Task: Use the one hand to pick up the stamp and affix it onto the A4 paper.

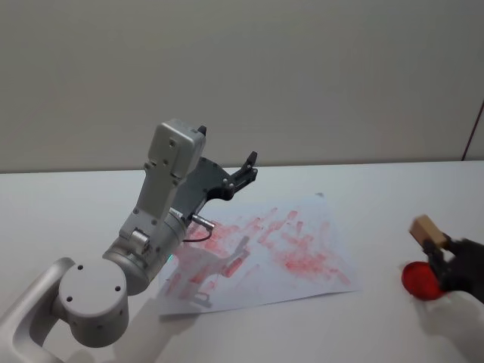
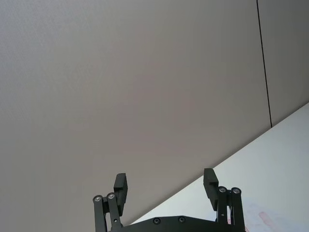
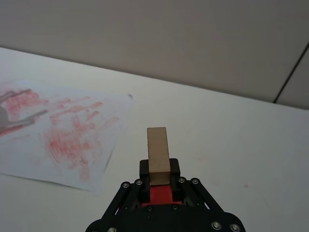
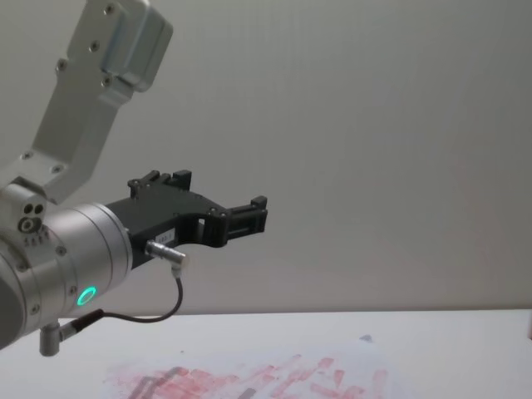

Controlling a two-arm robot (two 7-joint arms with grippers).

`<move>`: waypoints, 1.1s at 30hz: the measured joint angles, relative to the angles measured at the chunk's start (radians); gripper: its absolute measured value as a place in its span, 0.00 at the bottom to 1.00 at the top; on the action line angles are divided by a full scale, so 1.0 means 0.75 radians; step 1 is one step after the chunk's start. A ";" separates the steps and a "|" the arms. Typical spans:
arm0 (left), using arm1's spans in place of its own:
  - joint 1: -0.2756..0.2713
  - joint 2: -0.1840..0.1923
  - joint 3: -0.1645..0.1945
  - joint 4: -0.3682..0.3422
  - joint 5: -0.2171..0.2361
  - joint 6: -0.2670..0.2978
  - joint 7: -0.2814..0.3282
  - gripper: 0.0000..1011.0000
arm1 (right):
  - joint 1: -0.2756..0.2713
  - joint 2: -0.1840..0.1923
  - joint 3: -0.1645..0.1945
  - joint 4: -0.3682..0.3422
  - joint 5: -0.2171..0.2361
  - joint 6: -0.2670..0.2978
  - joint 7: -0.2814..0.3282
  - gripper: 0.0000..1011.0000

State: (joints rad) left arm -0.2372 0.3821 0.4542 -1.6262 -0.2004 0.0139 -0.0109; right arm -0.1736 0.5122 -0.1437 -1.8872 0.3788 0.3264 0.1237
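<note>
The stamp (image 1: 425, 227), a small tan wooden block, is held in my right gripper (image 1: 434, 245), which is shut on it at the table's right side, to the right of the A4 paper (image 1: 302, 253). In the right wrist view the stamp (image 3: 158, 150) sticks out from between the black fingers (image 3: 174, 169), with the paper (image 3: 63, 137) lying ahead and to the side. The white sheet is crowded with red and pink prints. My left gripper (image 1: 246, 169) hangs open in the air over the paper's far edge, its fingers (image 2: 210, 181) spread wide with nothing between them.
A round red pad (image 1: 418, 280) lies on the white table (image 1: 378, 189) just below the right gripper. The bulky left arm (image 1: 151, 227) stands over the paper's left part. A plain wall rises behind the table.
</note>
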 joint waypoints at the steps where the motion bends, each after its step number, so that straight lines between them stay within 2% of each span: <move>1: 0.000 0.000 0.000 0.000 0.000 0.000 0.000 0.99 | -0.009 0.007 0.005 -0.004 0.007 0.009 -0.009 0.21; 5: 0.000 0.000 0.000 0.000 0.000 0.000 0.000 0.99 | -0.051 0.043 0.031 -0.024 0.035 0.052 -0.048 0.21; 10: 0.000 0.000 0.000 0.000 0.000 0.000 0.000 0.99 | -0.065 0.064 0.045 -0.027 0.046 0.091 -0.061 0.21; 19: 0.000 0.000 0.000 0.000 0.000 0.000 0.000 0.99 | -0.036 0.065 0.040 0.000 0.029 0.133 -0.038 0.21; 33: 0.000 0.000 0.000 0.000 0.000 0.000 0.000 0.99 | 0.016 0.039 0.012 0.046 -0.014 0.193 0.022 0.21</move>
State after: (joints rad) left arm -0.2372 0.3821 0.4542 -1.6262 -0.2004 0.0139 -0.0109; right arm -0.1619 0.5414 -0.1348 -1.8526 0.3681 0.4713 0.1402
